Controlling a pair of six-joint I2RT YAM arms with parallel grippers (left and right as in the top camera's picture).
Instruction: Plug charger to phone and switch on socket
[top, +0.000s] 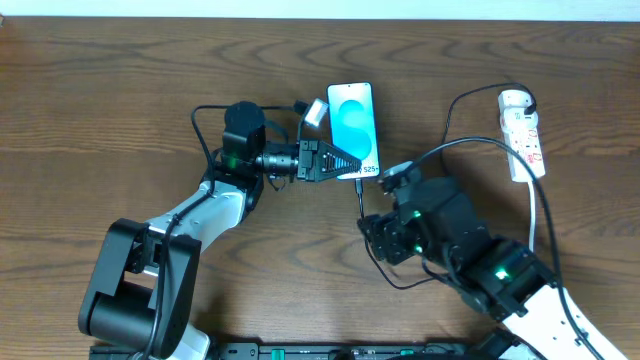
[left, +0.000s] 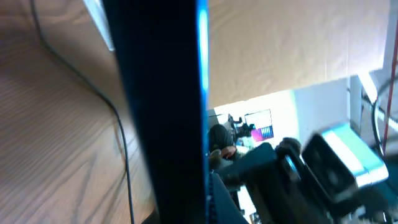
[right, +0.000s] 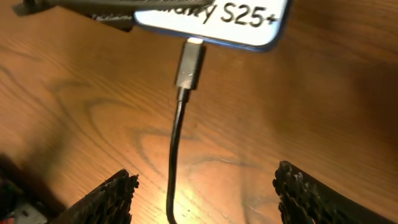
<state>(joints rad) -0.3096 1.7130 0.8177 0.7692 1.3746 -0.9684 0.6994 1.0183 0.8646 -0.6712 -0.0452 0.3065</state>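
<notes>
Over on the left, the left gripper (top: 335, 162) reaches in sideways, jaws clenched on the long left edge of the slim rectangular smartphone with the black frame and bright blue-teal screen (top: 355, 128). The left wrist view is split down the middle by that dark edge. Good place to hold it: the phone is stiff, slick glass, likely to skate on the brown wooden table (top: 120, 100), and I'd judge the frame takes a squeeze far better than the screen would.

At the phone's bottom edge, the small black plug of the long thin black charger (right: 188, 63) sits in the port, a sliver of metal showing. Whether it is fully home, I can't tell. The cable trails limply towards the camera. It is light and floppy, so the only part worth gripping is the rigid plug housing; pinch further back and the cable would simply bend.

Next along, the right gripper (right: 202, 190) hovers just below the plug, jaws released and standing wide on either side of the cable, touching nothing.

Far right, the long narrow white power strip with red marks (top: 524, 135) lies well apart from the phone, the charger's black adapter apparently seated at its far end. The switch position is too small to read. To my eye the strip is light plastic and could slide, so its switch wants a firm push straight down rather than a sideways nudge.
</notes>
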